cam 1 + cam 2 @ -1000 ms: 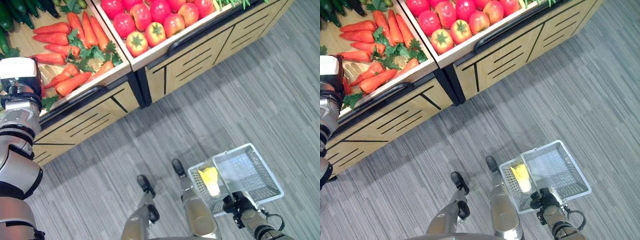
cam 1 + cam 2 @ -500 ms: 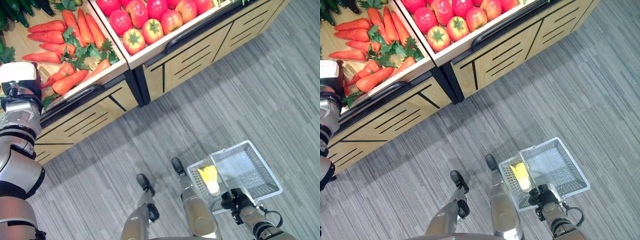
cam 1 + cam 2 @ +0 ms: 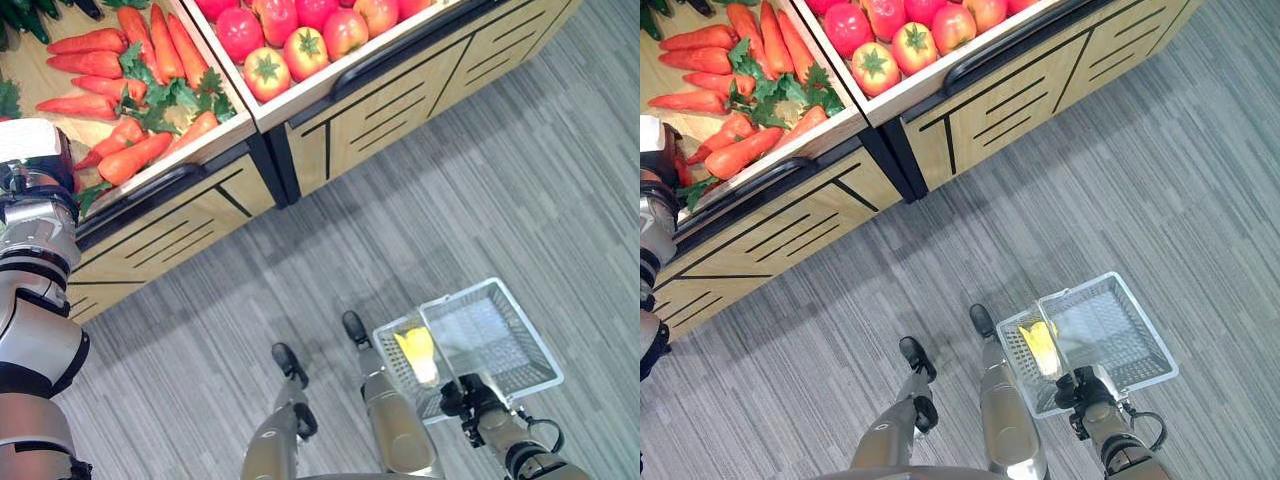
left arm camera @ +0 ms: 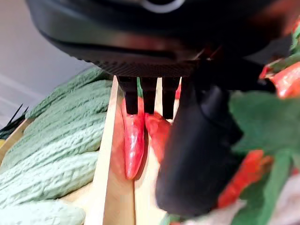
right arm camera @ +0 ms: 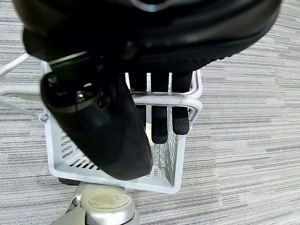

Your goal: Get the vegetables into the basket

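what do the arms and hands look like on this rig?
Arms: silver-grey segmented shells with black bands at the joints, a white block at the left wrist. left hand and right hand: dark matte black, slim squared fingers, bulky rounded thumb, finely ribbed black housing above.

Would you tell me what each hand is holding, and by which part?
The right hand grips the basket by its wire handle; the left hand holds nothing.

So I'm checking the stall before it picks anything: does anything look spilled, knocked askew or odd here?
Nothing stands out. The carrots and tomatoes lie inside their wooden bins, none on the floor. The basket hangs level from the right hand, with a yellow item inside. The left hand is among the carrots.
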Controlling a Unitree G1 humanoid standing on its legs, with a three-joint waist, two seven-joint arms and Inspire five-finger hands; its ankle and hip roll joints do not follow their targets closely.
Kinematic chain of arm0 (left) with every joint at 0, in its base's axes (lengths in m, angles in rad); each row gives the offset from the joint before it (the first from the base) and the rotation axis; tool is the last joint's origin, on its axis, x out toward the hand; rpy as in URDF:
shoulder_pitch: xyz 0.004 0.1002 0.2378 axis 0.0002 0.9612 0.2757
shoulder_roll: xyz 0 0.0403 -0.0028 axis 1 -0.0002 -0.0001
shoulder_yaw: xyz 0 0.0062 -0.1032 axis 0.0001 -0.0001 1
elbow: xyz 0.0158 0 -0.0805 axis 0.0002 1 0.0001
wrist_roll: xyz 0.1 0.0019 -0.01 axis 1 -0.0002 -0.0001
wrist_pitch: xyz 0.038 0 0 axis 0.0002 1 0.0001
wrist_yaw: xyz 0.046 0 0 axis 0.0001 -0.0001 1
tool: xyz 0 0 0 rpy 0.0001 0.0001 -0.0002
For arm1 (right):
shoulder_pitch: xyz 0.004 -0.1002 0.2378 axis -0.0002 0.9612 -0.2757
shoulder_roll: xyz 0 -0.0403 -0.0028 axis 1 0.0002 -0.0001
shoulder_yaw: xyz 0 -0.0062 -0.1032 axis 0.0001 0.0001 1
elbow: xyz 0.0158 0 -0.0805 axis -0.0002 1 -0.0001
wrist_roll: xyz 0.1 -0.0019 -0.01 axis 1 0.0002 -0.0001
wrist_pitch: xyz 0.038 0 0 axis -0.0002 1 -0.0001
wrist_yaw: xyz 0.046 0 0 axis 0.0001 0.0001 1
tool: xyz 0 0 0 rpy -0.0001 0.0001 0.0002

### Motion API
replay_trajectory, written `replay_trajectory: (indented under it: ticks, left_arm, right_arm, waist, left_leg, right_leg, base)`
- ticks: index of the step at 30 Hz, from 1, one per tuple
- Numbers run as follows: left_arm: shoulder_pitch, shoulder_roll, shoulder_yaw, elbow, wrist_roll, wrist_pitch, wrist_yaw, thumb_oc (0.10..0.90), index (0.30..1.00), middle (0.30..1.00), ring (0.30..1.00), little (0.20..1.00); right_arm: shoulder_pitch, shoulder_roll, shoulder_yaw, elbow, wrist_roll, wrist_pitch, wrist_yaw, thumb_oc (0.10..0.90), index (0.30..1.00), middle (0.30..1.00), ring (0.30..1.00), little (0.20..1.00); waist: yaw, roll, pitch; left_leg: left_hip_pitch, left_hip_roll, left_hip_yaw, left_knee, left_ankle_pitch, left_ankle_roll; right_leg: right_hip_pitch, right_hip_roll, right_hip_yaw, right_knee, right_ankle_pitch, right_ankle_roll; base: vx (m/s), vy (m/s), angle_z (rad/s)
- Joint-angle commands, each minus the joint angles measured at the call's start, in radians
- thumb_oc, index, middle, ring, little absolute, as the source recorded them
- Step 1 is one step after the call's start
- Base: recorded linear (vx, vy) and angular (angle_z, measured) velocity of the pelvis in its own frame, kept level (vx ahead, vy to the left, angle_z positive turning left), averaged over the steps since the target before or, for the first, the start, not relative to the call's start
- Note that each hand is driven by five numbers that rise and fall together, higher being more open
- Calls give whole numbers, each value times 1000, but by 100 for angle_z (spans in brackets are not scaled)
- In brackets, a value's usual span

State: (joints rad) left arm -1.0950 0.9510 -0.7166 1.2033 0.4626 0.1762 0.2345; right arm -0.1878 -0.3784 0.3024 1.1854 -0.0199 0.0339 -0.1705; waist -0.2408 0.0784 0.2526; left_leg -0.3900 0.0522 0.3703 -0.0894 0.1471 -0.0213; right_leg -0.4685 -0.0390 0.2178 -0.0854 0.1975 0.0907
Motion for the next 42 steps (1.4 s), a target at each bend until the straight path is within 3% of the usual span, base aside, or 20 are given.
replay_trajectory:
  ticks: [1, 18, 25, 35, 42]
  left_arm:
    - [-70, 58, 36, 77, -21, 58, -14, 400, 300, 300, 300, 300]
    - [-75, 42, 39, 62, -33, 58, -7, 400, 300, 300, 300, 300]
    - [-105, 82, 27, 67, -36, 62, 19, 400, 300, 300, 300, 300]
    - [-288, 166, -148, 36, 37, 50, 62, 400, 300, 300, 300, 300]
    - [-366, 165, -174, 45, -12, 42, 91, 400, 300, 300, 300, 300]
  right_arm:
    - [41, -22, 50, 17, 42, 23, 22, 400, 300, 300, 300, 300]
    - [46, -22, 56, 11, 41, 24, 26, 400, 300, 300, 300, 300]
    - [50, -22, 64, 10, 39, 18, 29, 400, 300, 300, 300, 300]
    - [74, -36, 93, 6, 30, -4, 39, 400, 300, 300, 300, 300]
    - [79, -36, 93, 22, 37, -8, 40, 400, 300, 300, 300, 300]
  waist:
    - [6, -1, 6]
    - [14, -5, 12]
    - [17, -8, -6]
    - [22, -1, -65]
    - [23, 14, -101]
  left_leg:
    - [-17, 9, -95, 2, -1, -92]
    - [-29, 7, -106, 2, 5, -92]
    - [-18, 14, -113, 2, 7, -94]
    - [1, 21, -133, 2, 8, -99]
    - [-14, 20, -140, 2, 11, -98]
  right_leg:
    - [-43, -56, -79, 12, 30, 96]
    - [-55, -58, -90, 13, 35, 94]
    - [-42, -53, -94, 14, 30, 90]
    - [-10, -46, -114, 14, 23, 85]
    - [-20, -48, -123, 12, 26, 85]
  base:
    - [0, 0, 0]
    - [0, 0, 0]
    - [0, 0, 0]
    - [0, -22, 6]
    - [-9, -2, 8]
